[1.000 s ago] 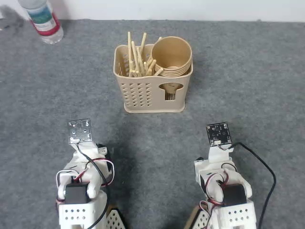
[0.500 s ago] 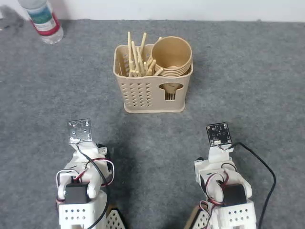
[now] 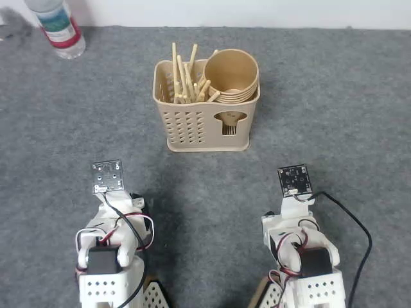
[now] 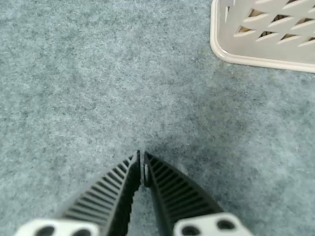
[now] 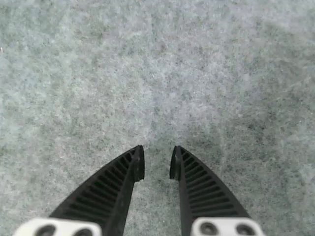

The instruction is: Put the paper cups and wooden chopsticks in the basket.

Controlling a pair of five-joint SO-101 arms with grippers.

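Observation:
A beige slotted basket [image 3: 207,125] stands in the middle of the grey carpet, toward the back. Its left compartment holds several wooden chopsticks [image 3: 185,76] standing up; its right compartment holds stacked paper cups [image 3: 231,74]. Both arms are folded back at the near edge, well short of the basket. My left gripper [image 4: 142,164] is shut just above bare carpet, with a corner of the basket [image 4: 261,32] farther ahead. My right gripper [image 5: 157,164] hangs over bare carpet, its fingers a little apart with nothing between them.
A plastic water bottle [image 3: 56,24] stands at the far left corner. A black cable [image 3: 356,224] loops beside the arm on the right. Grey carpet [image 3: 334,115] spreads around the basket on all sides.

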